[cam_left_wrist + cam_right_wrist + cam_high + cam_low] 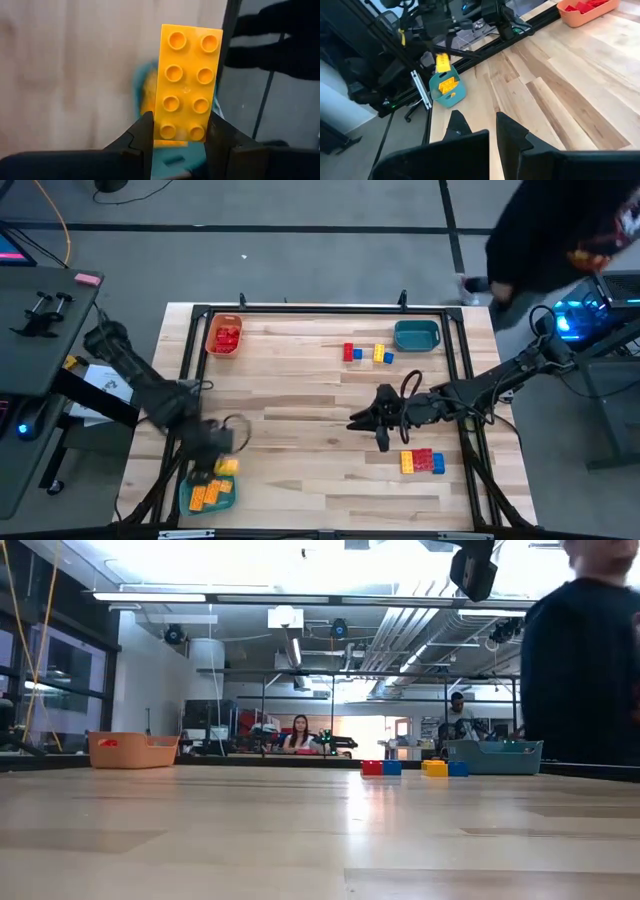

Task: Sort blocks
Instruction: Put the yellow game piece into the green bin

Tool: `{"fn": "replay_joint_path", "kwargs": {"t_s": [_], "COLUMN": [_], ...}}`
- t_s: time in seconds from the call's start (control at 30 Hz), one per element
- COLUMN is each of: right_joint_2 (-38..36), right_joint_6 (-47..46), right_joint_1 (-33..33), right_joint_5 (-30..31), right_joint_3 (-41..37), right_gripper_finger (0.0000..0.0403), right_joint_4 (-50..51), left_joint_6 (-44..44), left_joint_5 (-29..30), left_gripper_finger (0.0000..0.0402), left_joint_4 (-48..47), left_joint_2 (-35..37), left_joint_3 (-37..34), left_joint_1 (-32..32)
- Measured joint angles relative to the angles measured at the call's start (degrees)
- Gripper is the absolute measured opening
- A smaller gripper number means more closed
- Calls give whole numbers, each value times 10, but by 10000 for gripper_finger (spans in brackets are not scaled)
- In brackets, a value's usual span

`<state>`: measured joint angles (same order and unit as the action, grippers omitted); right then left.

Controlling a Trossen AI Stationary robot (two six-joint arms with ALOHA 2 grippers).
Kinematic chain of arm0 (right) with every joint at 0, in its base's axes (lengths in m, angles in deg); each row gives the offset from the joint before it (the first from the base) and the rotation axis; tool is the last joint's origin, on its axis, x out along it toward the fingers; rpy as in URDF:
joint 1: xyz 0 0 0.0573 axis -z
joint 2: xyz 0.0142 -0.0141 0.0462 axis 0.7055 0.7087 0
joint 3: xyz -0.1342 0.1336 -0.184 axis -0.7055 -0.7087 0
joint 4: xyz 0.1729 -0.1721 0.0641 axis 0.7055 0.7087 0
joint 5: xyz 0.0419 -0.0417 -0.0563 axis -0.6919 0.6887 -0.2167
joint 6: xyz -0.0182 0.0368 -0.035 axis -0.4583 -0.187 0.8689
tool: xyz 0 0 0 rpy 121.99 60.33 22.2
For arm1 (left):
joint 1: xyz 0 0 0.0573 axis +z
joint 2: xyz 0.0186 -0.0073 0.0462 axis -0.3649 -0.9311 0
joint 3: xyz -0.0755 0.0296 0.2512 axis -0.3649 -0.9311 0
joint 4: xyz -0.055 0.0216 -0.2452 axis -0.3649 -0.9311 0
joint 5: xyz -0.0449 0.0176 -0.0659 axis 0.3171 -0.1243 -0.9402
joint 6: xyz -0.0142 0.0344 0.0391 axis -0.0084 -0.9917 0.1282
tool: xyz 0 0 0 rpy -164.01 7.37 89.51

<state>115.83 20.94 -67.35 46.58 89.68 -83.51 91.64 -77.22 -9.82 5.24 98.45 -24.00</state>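
My left gripper is shut on a yellow eight-stud brick over the teal tray at the table's near-left corner; that tray holds several yellow bricks. My right gripper hovers open over bare wood at mid-table, touching nothing. Red, blue and yellow bricks sit on the table near the far edge, and they show in the low view. A second cluster of yellow, red and blue bricks lies near the right arm. The orange tray holds red bricks. My left gripper pinches the yellow brick by its two long sides at one end, one finger on each side, studs facing the wrist camera. The fingers come from above, pointing down. The brick hangs upright below them, lifted clear above the teal tray.
Another teal tray stands at the far right. A black frame rims the table. A person in dark clothes stands beyond the far-right corner. People show in the room behind. Open wood lies between the two arms.
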Motion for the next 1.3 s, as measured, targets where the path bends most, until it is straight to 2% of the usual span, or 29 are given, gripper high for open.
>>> {"fn": "replay_joint_path", "kwargs": {"t_s": [0.17,0.37,0.6,0.77,0.9,1.03,1.17,1.23,1.3], "right_joint_2": [0,0,0,0,0,0,0,0,3], "right_joint_6": [0,0,0,-5,-26,-44,-56,-88,-125], "right_joint_1": [1,9,26,30,30,30,30,30,26], "right_joint_5": [-1,-2,-13,-21,-44,-63,-71,-87,-108], "right_joint_3": [0,0,0,0,0,0,0,0,0], "right_gripper_finger": [0,0,0,0,0,0,0,0,0], "right_joint_4": [1,1,1,0,-14,-49,-106,-119,-112], "left_joint_6": [159,209,205,176,108,-29,-240,-326,-369], "left_joint_5": [20,23,10,4,-2,97,220,228,221], "left_gripper_finger": [95,98,219,263,263,253,242,238,236], "left_joint_4": [30,99,99,93,80,57,83,121,162], "left_joint_2": [-29,-73,-88,-69,-31,20,43,36,20], "left_joint_3": [0,0,0,0,0,0,0,0,0], "left_joint_1": [-135,-179,-170,-149,-105,-17,114,195,269]}}
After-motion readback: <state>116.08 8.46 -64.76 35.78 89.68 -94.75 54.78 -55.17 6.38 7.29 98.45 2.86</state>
